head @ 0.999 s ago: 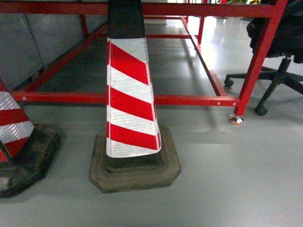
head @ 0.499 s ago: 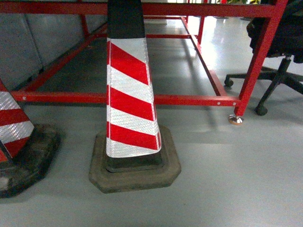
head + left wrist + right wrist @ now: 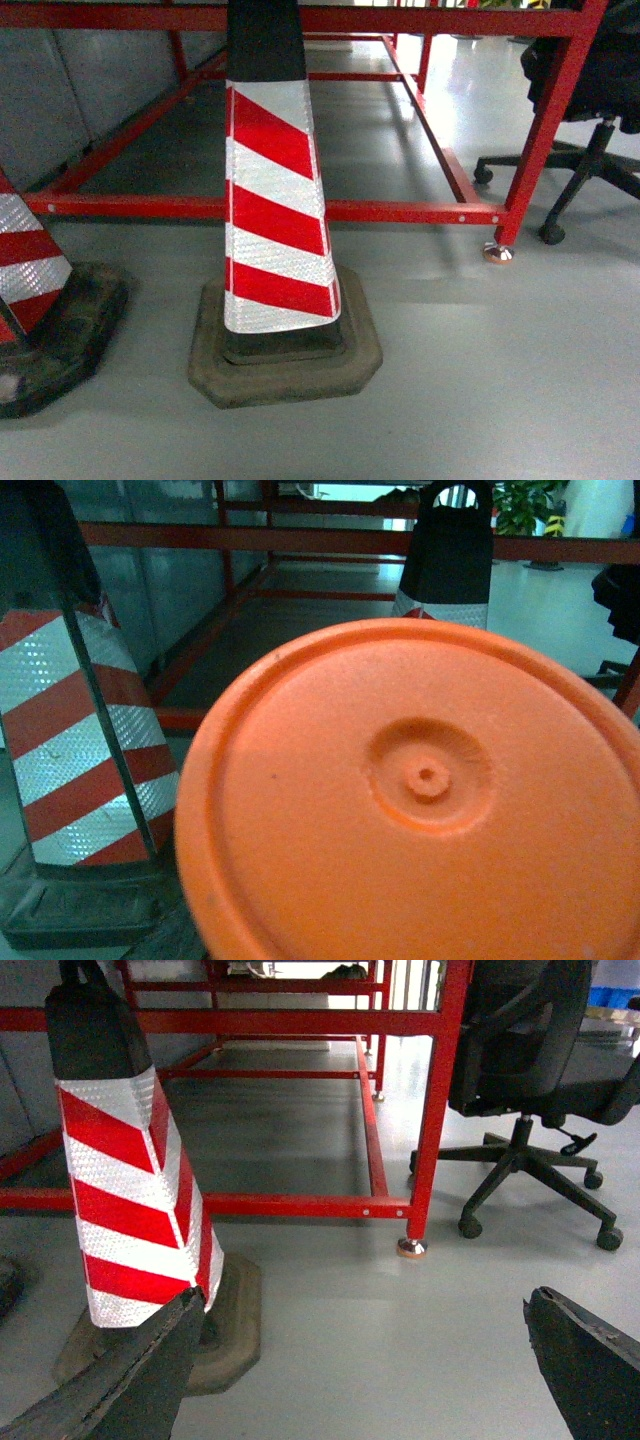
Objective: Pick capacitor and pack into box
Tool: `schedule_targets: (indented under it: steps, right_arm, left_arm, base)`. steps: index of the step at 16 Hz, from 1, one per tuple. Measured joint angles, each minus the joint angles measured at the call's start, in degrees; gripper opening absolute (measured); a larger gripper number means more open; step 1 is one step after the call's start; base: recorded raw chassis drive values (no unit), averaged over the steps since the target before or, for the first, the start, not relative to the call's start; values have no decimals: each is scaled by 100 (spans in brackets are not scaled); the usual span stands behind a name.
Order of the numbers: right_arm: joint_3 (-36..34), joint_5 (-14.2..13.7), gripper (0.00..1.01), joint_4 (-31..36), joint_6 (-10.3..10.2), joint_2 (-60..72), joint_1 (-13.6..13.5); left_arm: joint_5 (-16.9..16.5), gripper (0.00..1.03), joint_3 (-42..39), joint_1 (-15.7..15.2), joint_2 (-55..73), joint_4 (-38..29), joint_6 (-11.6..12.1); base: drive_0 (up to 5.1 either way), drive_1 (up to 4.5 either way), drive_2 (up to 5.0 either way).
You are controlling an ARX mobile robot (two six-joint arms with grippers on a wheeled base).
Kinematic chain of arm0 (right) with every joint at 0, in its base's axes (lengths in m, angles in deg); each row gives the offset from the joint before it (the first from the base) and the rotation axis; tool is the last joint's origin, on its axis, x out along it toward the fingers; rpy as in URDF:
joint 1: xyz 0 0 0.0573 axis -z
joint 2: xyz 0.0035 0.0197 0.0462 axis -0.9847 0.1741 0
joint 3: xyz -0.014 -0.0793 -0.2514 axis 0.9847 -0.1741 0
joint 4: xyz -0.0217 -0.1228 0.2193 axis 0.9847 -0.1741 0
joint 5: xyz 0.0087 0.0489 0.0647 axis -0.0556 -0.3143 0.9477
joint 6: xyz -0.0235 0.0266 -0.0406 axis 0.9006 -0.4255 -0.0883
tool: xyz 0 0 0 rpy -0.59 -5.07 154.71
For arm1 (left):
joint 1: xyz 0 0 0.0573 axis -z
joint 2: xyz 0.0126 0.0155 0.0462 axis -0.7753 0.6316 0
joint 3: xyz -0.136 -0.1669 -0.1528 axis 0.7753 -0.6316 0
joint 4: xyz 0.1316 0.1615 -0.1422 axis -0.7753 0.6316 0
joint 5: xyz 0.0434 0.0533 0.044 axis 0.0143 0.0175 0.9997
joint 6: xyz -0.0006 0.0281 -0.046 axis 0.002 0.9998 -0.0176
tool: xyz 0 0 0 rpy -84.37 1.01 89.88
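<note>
The right gripper (image 3: 360,1360) is wide open and holds nothing, above grey floor (image 3: 400,1340). A red-and-white striped cone (image 3: 275,210) stands at 9 o'clock. I cannot tell about the left gripper; a round orange plastic disc (image 3: 420,800) fills its view, and no box or capacitor shows.

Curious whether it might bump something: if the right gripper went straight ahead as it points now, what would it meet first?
Ahead of the right gripper, jaws open, lies bare grey floor; next comes the red frame's lower rail, probably first, though depth is unclear.
</note>
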Motion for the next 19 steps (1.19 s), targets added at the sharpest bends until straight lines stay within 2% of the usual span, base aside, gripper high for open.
schedule_targets:
  steps: [19]
  right_arm:
    - [0,4,98,-2,4,0,0]
  left_arm:
    - [2,44,0,0,0,9,2]
  base:
    - [0,0,0]
